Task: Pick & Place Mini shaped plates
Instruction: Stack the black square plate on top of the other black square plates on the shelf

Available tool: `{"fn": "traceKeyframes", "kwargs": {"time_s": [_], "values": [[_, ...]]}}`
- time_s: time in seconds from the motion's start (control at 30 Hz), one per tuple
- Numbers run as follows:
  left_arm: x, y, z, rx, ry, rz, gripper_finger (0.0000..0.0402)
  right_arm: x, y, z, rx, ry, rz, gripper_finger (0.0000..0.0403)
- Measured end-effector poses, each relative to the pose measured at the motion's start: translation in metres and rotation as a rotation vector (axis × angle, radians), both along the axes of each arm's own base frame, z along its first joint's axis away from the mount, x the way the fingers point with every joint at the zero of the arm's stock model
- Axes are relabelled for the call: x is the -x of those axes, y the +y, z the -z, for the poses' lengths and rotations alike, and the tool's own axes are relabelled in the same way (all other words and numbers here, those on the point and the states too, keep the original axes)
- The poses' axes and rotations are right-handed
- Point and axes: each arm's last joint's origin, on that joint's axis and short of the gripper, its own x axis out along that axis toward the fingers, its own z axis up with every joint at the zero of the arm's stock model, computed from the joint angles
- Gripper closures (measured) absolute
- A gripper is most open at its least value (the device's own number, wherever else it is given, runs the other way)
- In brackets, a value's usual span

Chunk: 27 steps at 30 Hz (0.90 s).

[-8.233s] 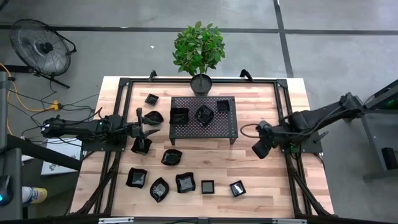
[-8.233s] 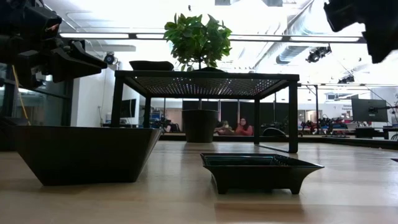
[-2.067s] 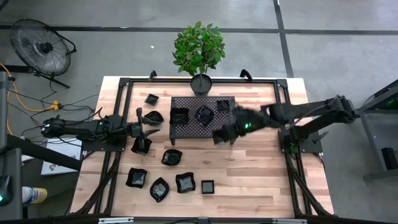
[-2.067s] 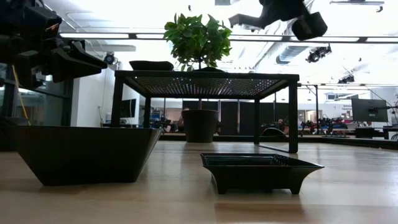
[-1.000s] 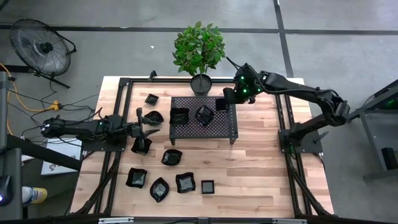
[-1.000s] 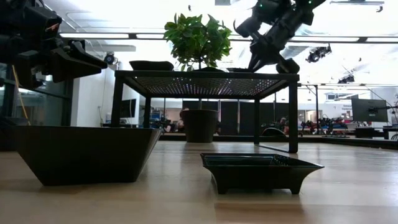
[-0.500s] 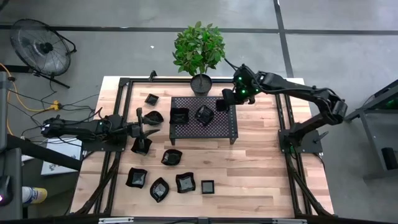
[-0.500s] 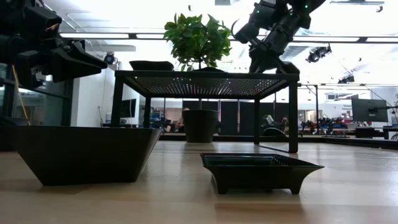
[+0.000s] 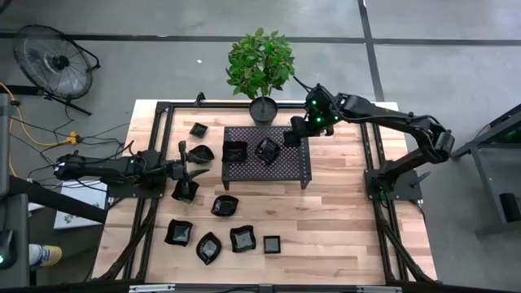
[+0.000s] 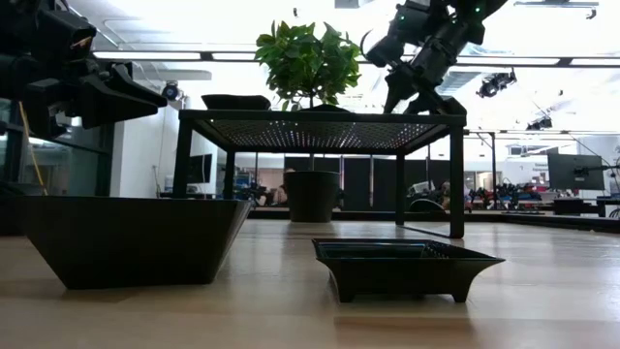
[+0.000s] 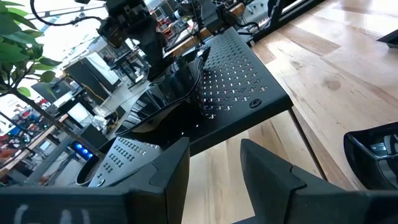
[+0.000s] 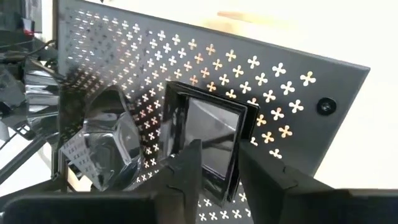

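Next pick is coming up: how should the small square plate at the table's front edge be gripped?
Probably by its rim. The small square plate sits flat and upright, apart from the wavy plate beside it, so descend from straight above and pinch one raised wall, one finger inside, one outside. Its free right side looks easiest.

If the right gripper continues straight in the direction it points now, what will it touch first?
Most likely the small square plate lying on the perforated rack. The right gripper points at it, fingers apart, with the plate just ahead. Depth is unclear, so it may already be touching.
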Motion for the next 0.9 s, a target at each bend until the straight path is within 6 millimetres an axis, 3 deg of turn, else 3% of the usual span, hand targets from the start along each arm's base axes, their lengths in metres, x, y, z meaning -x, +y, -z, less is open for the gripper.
{"fn": "traceKeyframes", "kwargs": {"time_s": [0.37,0.9], "values": [[0.0,0.0,0.0,0.0,-0.001,0.0,0.0261,0.022,0.019,-0.023,0.09,0.028,-0.017,0.0296],[0.0,0.0,0.0,0.0,0.0,0.0,0.0261,0.018,0.113,-0.04,0.167,-0.007,-0.419,0.0306]]}}
